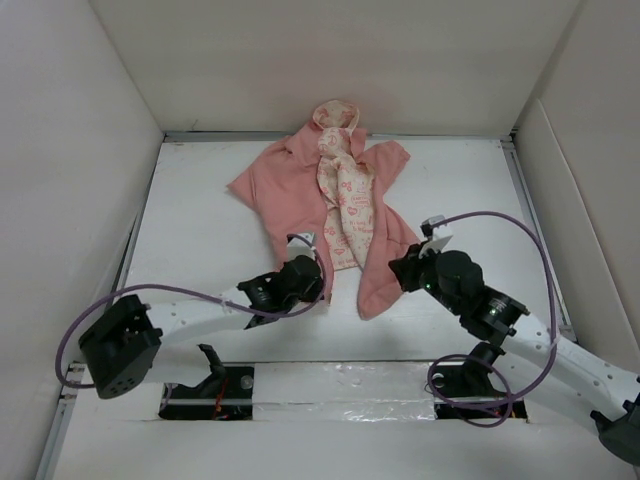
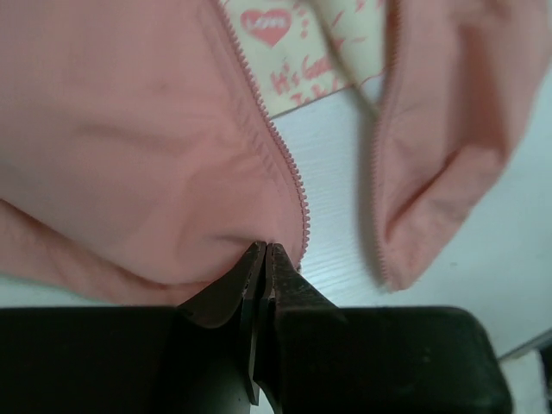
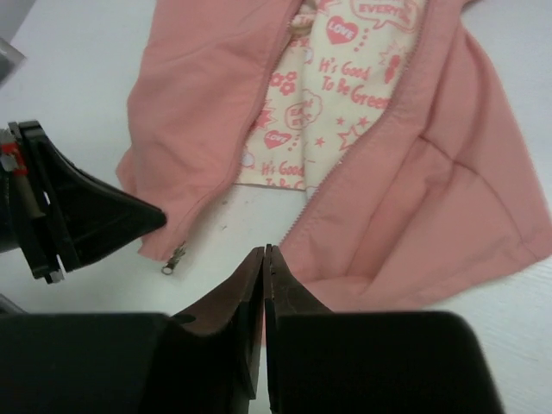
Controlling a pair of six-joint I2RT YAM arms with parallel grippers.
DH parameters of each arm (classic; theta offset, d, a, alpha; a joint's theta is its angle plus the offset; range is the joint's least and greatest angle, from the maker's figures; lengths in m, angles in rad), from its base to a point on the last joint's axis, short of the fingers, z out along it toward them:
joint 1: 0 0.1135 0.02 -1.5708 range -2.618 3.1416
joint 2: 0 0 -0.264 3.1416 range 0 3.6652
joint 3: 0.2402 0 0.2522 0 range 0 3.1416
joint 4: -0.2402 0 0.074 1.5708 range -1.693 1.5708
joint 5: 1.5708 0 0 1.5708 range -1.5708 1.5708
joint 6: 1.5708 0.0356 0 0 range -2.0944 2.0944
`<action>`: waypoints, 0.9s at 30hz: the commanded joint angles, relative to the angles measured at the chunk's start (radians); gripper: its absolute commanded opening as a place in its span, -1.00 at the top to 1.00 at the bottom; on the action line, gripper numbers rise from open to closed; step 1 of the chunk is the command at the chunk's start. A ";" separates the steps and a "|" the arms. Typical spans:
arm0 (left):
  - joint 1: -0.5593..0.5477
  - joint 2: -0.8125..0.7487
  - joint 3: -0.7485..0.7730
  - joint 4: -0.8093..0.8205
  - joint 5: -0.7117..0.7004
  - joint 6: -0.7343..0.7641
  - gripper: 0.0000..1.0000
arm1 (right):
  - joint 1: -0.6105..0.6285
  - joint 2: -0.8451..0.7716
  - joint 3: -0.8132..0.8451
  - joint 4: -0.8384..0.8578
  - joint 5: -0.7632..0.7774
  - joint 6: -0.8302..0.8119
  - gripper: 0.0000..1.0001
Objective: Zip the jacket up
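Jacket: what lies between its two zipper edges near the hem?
Bare table, with cream lining higher up; the left wrist view shows it.

my left fingertips [image 2: 252, 272] met right at the jacket [image 2: 129, 155] hem; i couldn't tell whether cloth sat between them. that view cut the jacket off at top and left, and its far panel was blurred. from above, my left gripper [image 1: 318, 268] hid the hem beneath it. the zipper pull [image 3: 173, 264] showed just below my left fingertips in the right wrist view.
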 commanded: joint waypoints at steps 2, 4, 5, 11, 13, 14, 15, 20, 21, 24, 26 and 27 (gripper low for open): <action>0.035 -0.143 -0.072 0.155 0.076 -0.044 1.00 | -0.006 0.057 -0.018 0.141 -0.170 0.022 1.00; 0.035 -0.182 -0.124 0.249 0.099 -0.075 1.00 | 0.007 0.113 -0.011 0.199 -0.210 0.040 1.00; 0.035 -0.214 -0.142 0.279 0.105 -0.084 1.00 | 0.007 0.129 -0.010 0.223 -0.234 0.058 1.00; 0.067 -0.304 -0.277 0.551 0.152 -0.155 1.00 | 0.045 0.174 -0.025 0.404 -0.278 0.150 -0.23; 0.077 -0.326 -0.308 0.626 0.161 -0.161 1.00 | 0.045 0.167 -0.045 0.495 -0.296 0.163 -0.41; 0.077 -0.347 -0.320 0.651 0.161 -0.163 1.00 | 0.045 0.167 -0.060 0.519 -0.310 0.172 -0.53; 0.077 -0.357 -0.342 0.703 0.171 -0.172 1.00 | 0.045 0.169 -0.064 0.534 -0.310 0.175 -0.56; 0.086 -0.395 -0.386 0.815 0.228 -0.193 1.00 | 0.045 0.186 -0.056 0.530 -0.347 0.172 -0.53; 0.086 -0.398 -0.394 0.852 0.239 -0.198 1.00 | 0.045 0.190 -0.062 0.540 -0.353 0.172 -0.53; 0.086 -0.403 -0.415 0.910 0.266 -0.215 1.00 | 0.045 0.201 -0.068 0.589 -0.374 0.181 -0.53; 0.086 -0.403 -0.426 0.932 0.279 -0.225 1.00 | 0.045 0.215 -0.064 0.611 -0.393 0.181 -0.51; 0.086 -0.404 -0.429 0.950 0.283 -0.230 1.00 | 0.045 0.223 -0.061 0.612 -0.396 0.180 -0.50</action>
